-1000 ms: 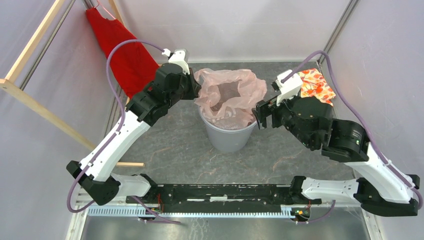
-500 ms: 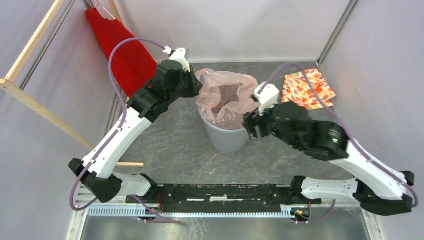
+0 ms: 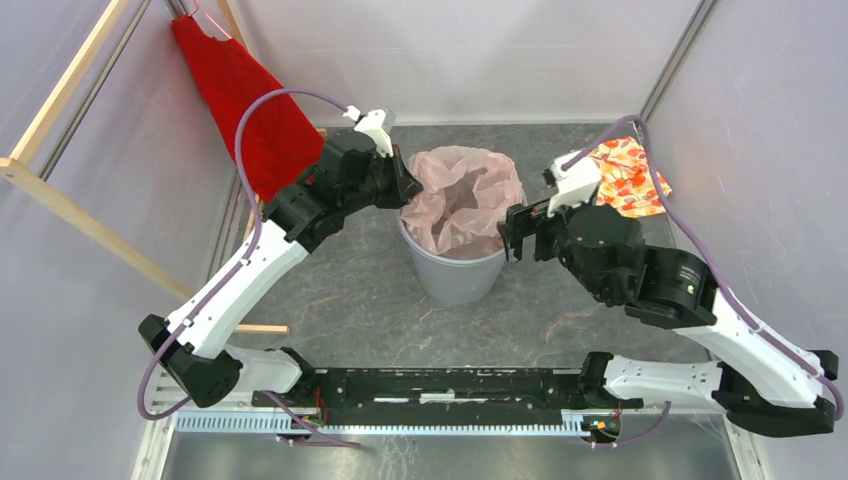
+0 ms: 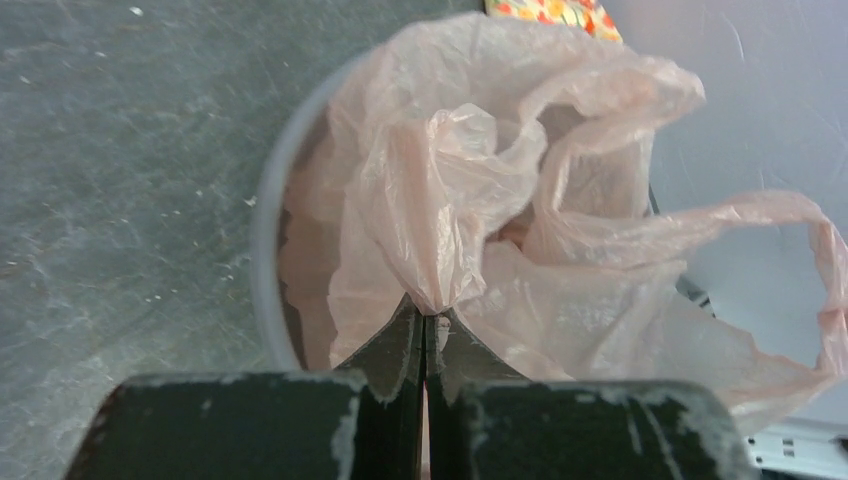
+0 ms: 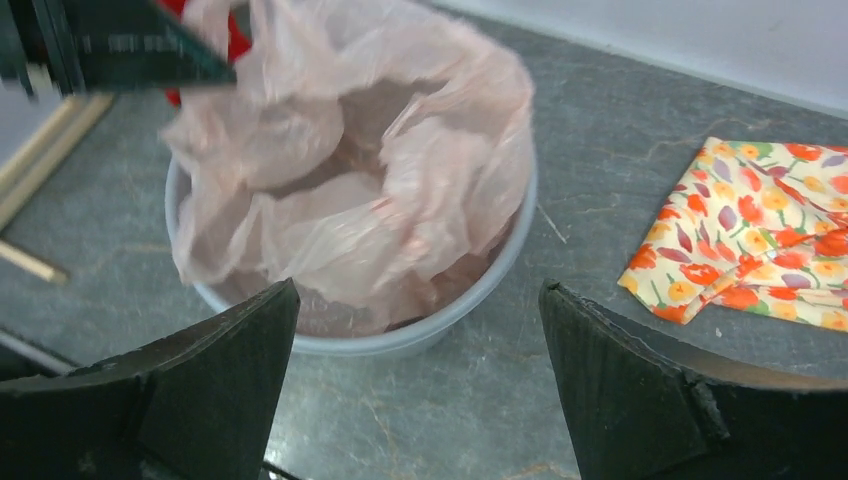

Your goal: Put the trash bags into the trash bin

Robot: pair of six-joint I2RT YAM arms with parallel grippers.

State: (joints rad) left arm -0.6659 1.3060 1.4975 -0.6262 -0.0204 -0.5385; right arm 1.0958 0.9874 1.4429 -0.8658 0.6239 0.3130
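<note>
1. While the left hand (image 3: 408, 188) sits at the upper-left edge of the trash bin (image 3: 455, 275), its two fingers are pressed together on a pinched fold of the trash bag (image 3: 462, 195). In the left wrist view the pale pink film fans up and out from the closed fingertips.
2. Most of the bag is bunched inside the bin's mouth, with its crinkled top rising above the rolled rim. One loop handle spills over the rim toward the right edge of the left wrist view.
3. The right hand (image 3: 512, 232) hovers just beside the bin's right side, its fingers spread wide with nothing between them. In the right wrist view the bin and bag show in the gap between the two dark fingers, apart from both.
4. The bin stands upright at the centre of the grey counter (image 3: 350, 300).
5. An orange floral cloth (image 3: 630, 175) lies flat on the counter at the upper right, apart from the bin. A red garment (image 3: 245, 100) hangs at the upper left.
</note>
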